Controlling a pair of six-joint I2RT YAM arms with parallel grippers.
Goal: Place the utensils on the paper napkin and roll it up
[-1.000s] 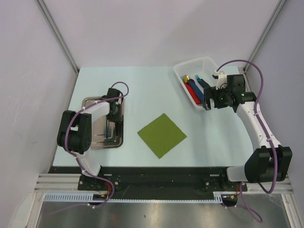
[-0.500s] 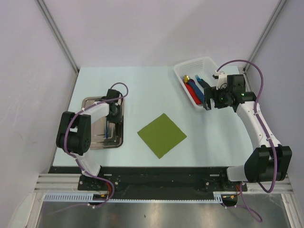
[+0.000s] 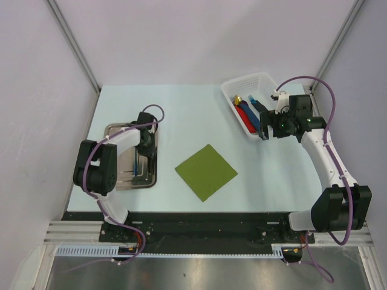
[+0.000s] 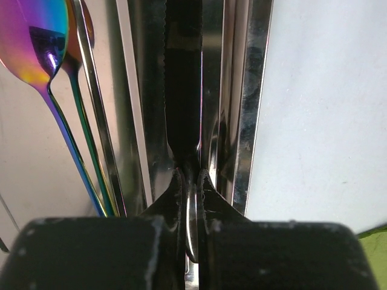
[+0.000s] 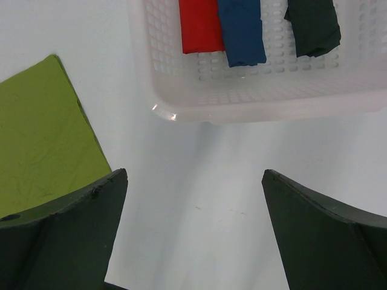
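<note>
The olive-green paper napkin lies flat in the middle of the table; its edge shows in the right wrist view. The utensils lie in the silver metal tray. In the left wrist view I see a dark serrated knife and an iridescent spoon with another slim piece beside it. My left gripper is down in the tray, and its jaws are shut on the knife's thin handle. My right gripper hangs open and empty above bare table, between the napkin and the basket.
A white plastic basket stands at the back right and holds utensils rolled up in red, blue and dark napkins. The tray's right rim runs just beside the knife. Grey walls close in the table on both sides.
</note>
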